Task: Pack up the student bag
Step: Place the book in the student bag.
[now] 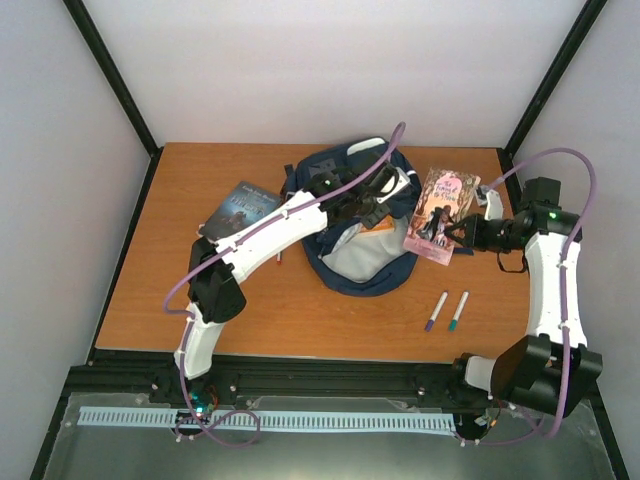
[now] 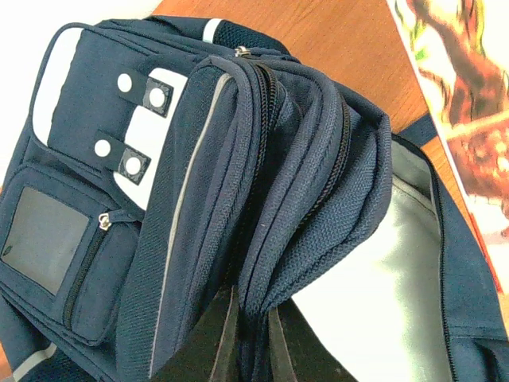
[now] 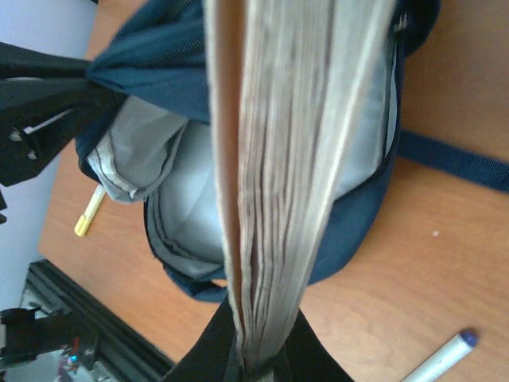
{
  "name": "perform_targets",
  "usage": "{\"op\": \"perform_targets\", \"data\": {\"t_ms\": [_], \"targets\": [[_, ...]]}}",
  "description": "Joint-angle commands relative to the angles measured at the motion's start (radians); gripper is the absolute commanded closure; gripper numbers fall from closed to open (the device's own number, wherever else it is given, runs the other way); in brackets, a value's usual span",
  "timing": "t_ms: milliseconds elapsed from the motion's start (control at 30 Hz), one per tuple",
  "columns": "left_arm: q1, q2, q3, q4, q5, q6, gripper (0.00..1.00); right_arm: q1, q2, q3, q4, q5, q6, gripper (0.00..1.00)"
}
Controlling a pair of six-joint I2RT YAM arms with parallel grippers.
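The student bag [image 1: 355, 265], navy blue with a pale grey lining, lies open in the middle of the table. My left gripper [image 1: 378, 197] is shut on a fold of its zippered front panel [image 2: 262, 239] and holds the flap up, fingers [image 2: 208, 342] pinching the cloth. My right gripper [image 1: 466, 236] is shut on a pink-covered book [image 1: 441, 213], held just right of the bag. In the right wrist view the book's page edge [image 3: 294, 159] points toward the bag's open mouth [image 3: 179, 215].
A dark-covered book [image 1: 240, 209] lies left of the bag. Two pens [image 1: 437, 311] [image 1: 458, 311] lie in front of the right arm. A yellow marker [image 3: 89, 213] lies on the wood beside the bag. A strap [image 3: 453, 159] trails out on the table.
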Motion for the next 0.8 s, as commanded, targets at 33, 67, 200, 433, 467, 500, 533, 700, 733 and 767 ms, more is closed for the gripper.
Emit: {"op": "perform_targets", "data": {"t_ms": [33, 67, 200, 433, 467, 500, 533, 700, 733, 767], "targets": [[0.022, -0.024, 0.087, 0.052, 0.004, -0.054, 0.99, -0.011, 0.071, 0.007, -0.175, -0.047, -0.007, 0.97], [0.022, -0.024, 0.086, 0.053, 0.010, -0.065, 0.99, -0.011, 0.081, 0.009, -0.198, -0.053, -0.008, 0.97], [0.022, -0.010, 0.080, 0.064, 0.011, -0.100, 0.99, -0.011, 0.097, -0.028, -0.238, -0.069, -0.009, 0.97], [0.022, 0.025, 0.114, 0.068, 0.024, -0.136, 0.99, -0.011, 0.117, -0.158, -0.200, -0.111, 0.035, 0.97], [0.022, 0.026, 0.119, 0.068, 0.029, -0.138, 0.99, -0.011, 0.128, -0.163, -0.198, -0.125, 0.035, 0.97], [0.022, 0.024, 0.120, 0.068, 0.033, -0.140, 0.99, -0.010, 0.138, -0.172, -0.194, -0.142, 0.037, 0.97], [0.022, 0.022, 0.118, 0.069, 0.039, -0.139, 0.99, -0.008, 0.147, -0.188, -0.184, -0.165, 0.041, 0.97], [0.022, 0.008, 0.111, 0.069, 0.065, -0.143, 0.99, 0.073, 0.197, -0.256, -0.076, -0.299, 0.061, 0.97], [0.022, 0.001, 0.105, 0.069, 0.070, -0.141, 0.99, 0.104, 0.213, -0.242, -0.072, -0.313, 0.043, 0.97], [0.022, -0.006, 0.096, 0.073, 0.074, -0.140, 0.99, 0.132, 0.232, -0.224, -0.072, -0.325, 0.025, 0.97]]}}
